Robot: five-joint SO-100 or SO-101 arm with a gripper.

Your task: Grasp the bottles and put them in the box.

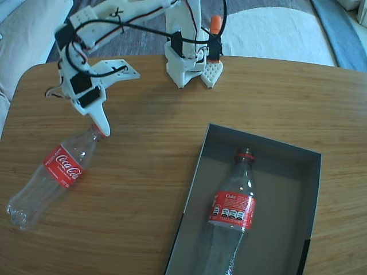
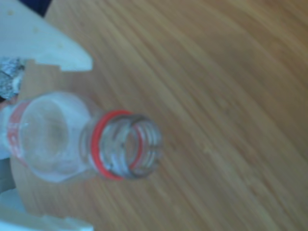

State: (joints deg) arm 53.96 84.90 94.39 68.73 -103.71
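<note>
While the spread gripper (image 2: 77, 144) straddles one bottle (image 1: 54, 175) (blurred), the box (image 1: 307, 189) is cropped.

wooden table (image 1: 172, 172), pale rug (image 1: 275, 31), daylight

two bottles (image 1: 57, 172) (image 1: 232, 215) — one box (image 1: 309, 189), one table (image 1: 149, 189), one arm (image 1: 114, 23)
</note>
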